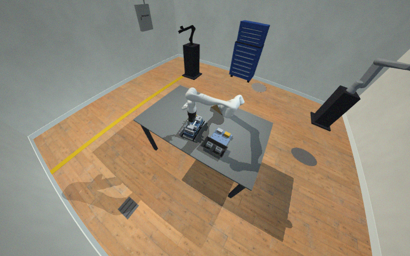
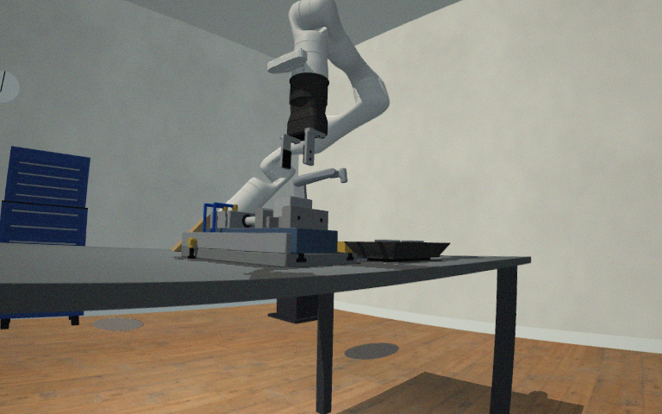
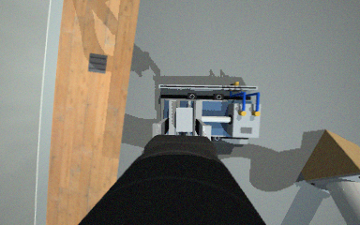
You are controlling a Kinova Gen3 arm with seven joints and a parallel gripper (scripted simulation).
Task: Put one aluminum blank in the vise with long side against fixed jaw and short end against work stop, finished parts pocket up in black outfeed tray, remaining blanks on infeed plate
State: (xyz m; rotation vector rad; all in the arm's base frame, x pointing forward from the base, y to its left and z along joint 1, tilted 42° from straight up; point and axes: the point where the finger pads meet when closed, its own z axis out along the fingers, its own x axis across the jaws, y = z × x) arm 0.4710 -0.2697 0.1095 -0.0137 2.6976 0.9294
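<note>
My gripper (image 2: 297,165) (image 3: 182,124) is open and empty, pointing down above the vise with a gap below its fingers. A plain gray block (image 3: 184,119) (image 1: 191,127) lies between the fixed jaw (image 3: 172,117) (image 2: 317,218) and the hose-side jaw. The bars below it and its contact with the work stop cannot be made out. Two finished parts (image 1: 209,144) (image 1: 218,149) lie in the black outfeed tray (image 2: 390,251), pockets up. A gray blank (image 1: 219,130) and a yellow brass blank (image 1: 227,134) rest side by side on the blue infeed plate (image 1: 222,138).
The hose block (image 3: 246,122) with blue hoses stands at one end of the vise. A long thin rail (image 3: 208,89) runs along its side. A brown wedge-shaped object (image 3: 330,157) stands near the arm's base. The tray adjoins the infeed plate near the table's edge.
</note>
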